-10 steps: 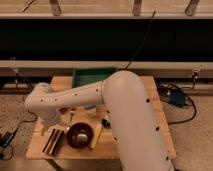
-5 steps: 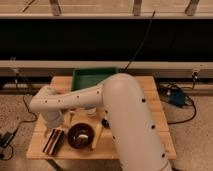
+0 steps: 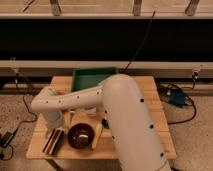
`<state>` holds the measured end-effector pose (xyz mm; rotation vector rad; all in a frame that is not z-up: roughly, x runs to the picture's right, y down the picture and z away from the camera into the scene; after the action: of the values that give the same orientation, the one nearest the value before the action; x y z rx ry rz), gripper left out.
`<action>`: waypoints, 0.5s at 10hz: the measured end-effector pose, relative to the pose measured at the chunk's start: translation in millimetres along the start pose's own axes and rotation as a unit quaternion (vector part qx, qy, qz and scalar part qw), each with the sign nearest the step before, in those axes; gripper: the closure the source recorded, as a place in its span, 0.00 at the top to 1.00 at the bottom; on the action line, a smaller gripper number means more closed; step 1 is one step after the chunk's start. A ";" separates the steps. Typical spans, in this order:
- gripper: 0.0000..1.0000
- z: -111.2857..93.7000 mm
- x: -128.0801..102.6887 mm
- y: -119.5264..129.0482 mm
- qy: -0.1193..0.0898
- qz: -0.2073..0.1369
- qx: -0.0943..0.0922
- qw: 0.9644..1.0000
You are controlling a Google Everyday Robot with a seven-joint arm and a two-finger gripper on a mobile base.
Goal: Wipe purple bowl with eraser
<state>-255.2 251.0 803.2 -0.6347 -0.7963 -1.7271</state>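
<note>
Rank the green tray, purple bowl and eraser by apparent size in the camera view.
1. green tray
2. purple bowl
3. eraser, though its length nears the bowl's width
The arm hides part of the tray. The gripper hangs just above the eraser.

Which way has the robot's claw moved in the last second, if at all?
Yes: the gripper has dropped a little lower and rightward, judged against the unmoved eraser left of the purple bowl; it now hangs just above the eraser.
</note>
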 end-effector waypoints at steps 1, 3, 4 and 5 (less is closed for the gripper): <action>0.80 1.7 -0.5 0.4 -0.002 0.002 0.000 1.000; 0.80 4.6 -0.6 2.0 -0.006 0.005 0.001 1.000; 0.78 5.7 -0.2 2.6 -0.008 0.007 0.001 1.000; 0.72 6.0 0.3 3.1 -0.008 0.007 0.002 1.000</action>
<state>-252.2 254.8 807.9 -0.6510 -0.8047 -1.7100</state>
